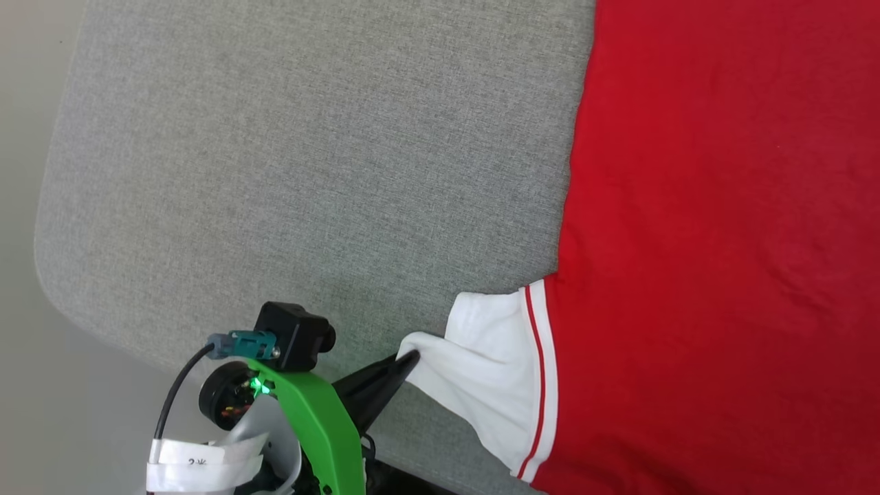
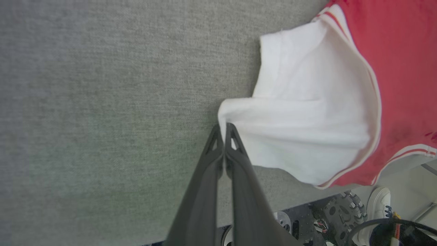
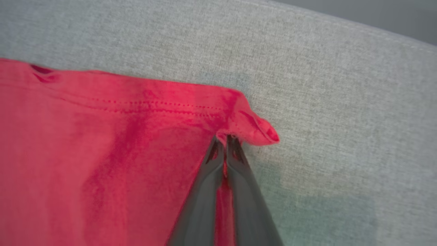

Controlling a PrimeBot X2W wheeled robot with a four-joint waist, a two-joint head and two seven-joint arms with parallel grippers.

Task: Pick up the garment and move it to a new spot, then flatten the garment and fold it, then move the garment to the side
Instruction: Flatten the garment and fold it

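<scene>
The garment point(image 1: 722, 227), a red shirt with white sleeves and striped trim, lies spread on the grey padded table point(image 1: 309, 172), covering the right side of the head view. My left gripper point(image 1: 410, 357) is shut on the tip of its white sleeve point(image 2: 307, 116), which is pulled out to a point toward the left. In the left wrist view the left gripper point(image 2: 224, 125) has the sleeve corner pinched between its fingertips. My right gripper point(image 3: 225, 137) is shut on a red hemmed corner of the garment point(image 3: 102, 153), which bunches up beside the fingertips.
Bare grey table surface lies left of the shirt, with its rounded corner point(image 1: 51, 275) at the lower left and pale floor point(image 1: 27, 206) beyond. Below the table edge are the robot's base point(image 2: 327, 212) and a white shoe point(image 2: 379, 201).
</scene>
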